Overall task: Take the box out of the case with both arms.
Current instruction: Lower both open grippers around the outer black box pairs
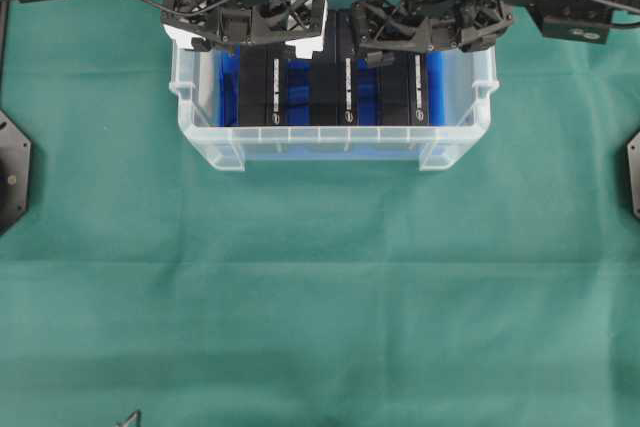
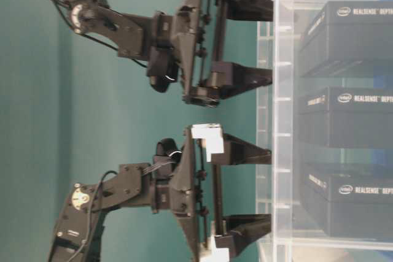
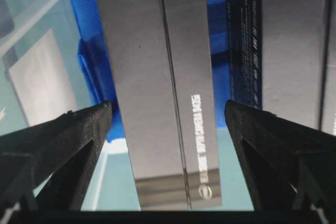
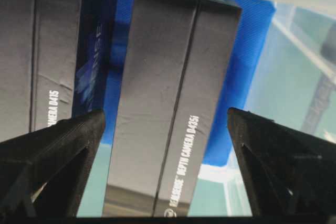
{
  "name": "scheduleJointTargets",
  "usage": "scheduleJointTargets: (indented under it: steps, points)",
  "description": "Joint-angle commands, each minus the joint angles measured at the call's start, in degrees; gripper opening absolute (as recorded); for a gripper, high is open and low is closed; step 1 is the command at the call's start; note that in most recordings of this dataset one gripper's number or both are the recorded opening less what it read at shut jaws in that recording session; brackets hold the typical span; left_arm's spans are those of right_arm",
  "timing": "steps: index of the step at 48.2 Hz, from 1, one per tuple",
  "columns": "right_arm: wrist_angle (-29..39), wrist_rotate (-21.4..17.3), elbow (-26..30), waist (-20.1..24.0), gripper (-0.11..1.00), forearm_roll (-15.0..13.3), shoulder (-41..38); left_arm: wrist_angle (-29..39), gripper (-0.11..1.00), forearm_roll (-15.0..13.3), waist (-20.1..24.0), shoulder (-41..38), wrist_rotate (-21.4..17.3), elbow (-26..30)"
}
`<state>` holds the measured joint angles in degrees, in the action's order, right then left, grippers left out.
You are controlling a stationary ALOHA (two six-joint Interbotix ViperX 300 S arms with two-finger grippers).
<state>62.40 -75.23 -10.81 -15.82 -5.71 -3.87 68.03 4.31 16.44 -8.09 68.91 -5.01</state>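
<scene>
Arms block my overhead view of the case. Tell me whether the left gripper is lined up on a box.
Observer: Left wrist view: the left gripper is open, one finger either side of the left box, with gaps.
Operator: Now report the right.
Observer: The right gripper is open, astride the right box likewise.
Operator: Give me their height.
Observer: Table-level view: the fingertips reach about the rim of the case, short of the box tops.

A smooth green surface (image 1: 320,287) covers the whole table, evenly lit.
</scene>
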Motion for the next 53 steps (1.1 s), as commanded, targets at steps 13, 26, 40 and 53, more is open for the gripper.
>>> scheduleJointTargets:
  steps: [13,26,40,53]
  points:
    - [-1.8,0.1,-1.2,0.6,0.96,0.7,-0.4,-2.5,0.92,0.1,0.2,0.6,0.7,-1.9]
    - [-2.1,0.0,-1.7,0.6,0.96,0.7,-0.5,-3.6,0.92,0.0,0.3,0.6,1.5,-3.0]
    - [-2.0,-0.2,-1.6,0.7,0.96,0.8,-0.5,-3.6,0.92,0.0,0.3,0.6,1.5,-3.1]
    - [-1.8,-0.9,-1.6,0.7,0.96,1.0,-0.5,-3.3,0.92,-0.1,0.2,0.6,0.9,-3.0]
